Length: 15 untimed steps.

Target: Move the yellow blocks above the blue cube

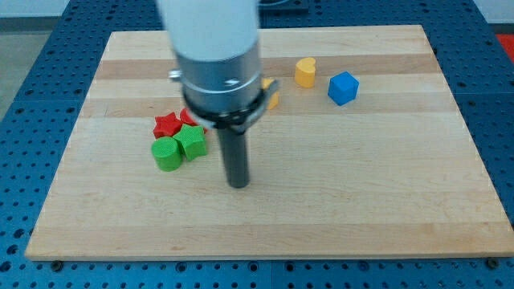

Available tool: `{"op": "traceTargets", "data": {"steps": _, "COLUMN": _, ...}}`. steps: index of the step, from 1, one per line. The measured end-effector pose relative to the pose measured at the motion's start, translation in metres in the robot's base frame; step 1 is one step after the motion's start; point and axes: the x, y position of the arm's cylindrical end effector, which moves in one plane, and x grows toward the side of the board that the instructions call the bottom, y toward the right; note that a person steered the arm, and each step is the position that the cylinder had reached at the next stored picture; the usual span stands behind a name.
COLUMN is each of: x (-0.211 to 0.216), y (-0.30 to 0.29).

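Note:
A blue cube sits at the view's upper right. A yellow heart-shaped block stands just to its left, slightly higher in the view. A second yellow block is mostly hidden behind the arm, left of the heart; its shape cannot be made out. My tip rests on the board near the middle, well below and left of the yellow blocks, just right of the green blocks.
A red star block and another red block, partly hidden by the arm, lie at the left. Below them sit a green cylinder and a green star block. The wooden board's edges border a blue table.

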Motion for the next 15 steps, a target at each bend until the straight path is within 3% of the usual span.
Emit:
{"op": "traceTargets", "data": {"steps": 1, "x": -0.027, "y": 0.039}}
{"op": "traceTargets", "data": {"steps": 4, "x": -0.106, "y": 0.046}}
{"op": "traceTargets", "data": {"steps": 11, "x": -0.161, "y": -0.018}}
{"op": "traceTargets", "data": {"steps": 15, "x": -0.197, "y": 0.049}}
